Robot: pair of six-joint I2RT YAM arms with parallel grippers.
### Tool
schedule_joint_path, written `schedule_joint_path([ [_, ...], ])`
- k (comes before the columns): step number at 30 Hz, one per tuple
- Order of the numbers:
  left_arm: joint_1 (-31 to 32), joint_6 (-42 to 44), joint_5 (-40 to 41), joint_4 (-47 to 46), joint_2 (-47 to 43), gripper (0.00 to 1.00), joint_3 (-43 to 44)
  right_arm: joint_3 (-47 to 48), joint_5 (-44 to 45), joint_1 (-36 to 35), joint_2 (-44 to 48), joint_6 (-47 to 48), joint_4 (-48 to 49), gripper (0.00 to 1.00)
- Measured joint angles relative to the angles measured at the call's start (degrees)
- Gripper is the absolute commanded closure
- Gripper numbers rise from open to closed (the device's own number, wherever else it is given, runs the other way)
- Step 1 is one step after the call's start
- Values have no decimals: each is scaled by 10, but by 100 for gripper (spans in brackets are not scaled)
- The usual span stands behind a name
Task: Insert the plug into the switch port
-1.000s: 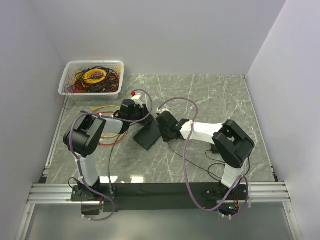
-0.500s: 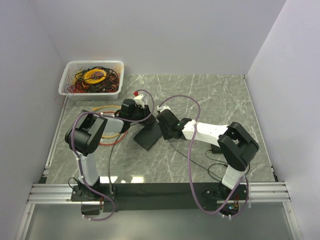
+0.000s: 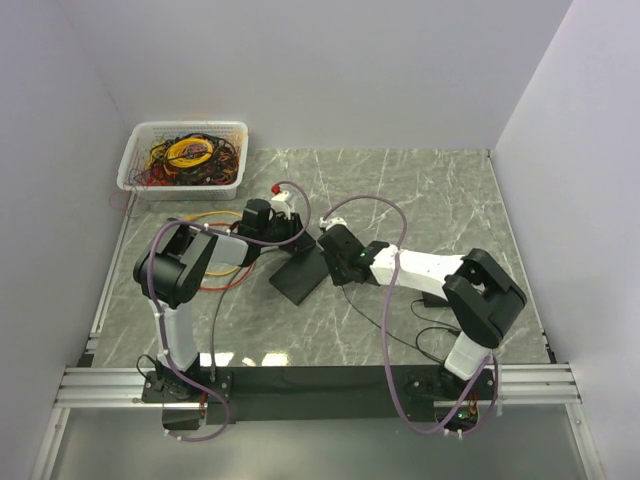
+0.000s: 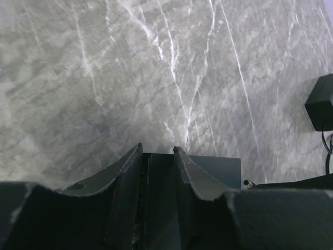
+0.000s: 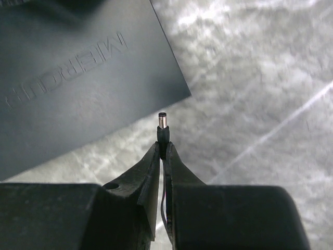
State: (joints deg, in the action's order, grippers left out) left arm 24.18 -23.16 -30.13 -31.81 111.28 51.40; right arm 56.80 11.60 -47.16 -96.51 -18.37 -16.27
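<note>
Right fingers: pinched tight on the plug just behind its metal tip, so the tip stuck out free for insertion.
Plug: just off a corner of the switch, over bare worktop; not in any port yet.
Switch: lay flat near the worktop's middle, slightly toward the left edge.
Left fingers: narrow, straddling the switch's edge, which we judged was to steady it. We couldn't tell if they were clamped.
Port: we couldn't see it.
</note>
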Motion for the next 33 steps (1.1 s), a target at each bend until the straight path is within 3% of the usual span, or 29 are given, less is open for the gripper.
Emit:
schedule_joint_path([
  [33, 6, 26, -31, 2, 10, 66, 11, 12, -11, -9, -30, -2, -18, 97],
])
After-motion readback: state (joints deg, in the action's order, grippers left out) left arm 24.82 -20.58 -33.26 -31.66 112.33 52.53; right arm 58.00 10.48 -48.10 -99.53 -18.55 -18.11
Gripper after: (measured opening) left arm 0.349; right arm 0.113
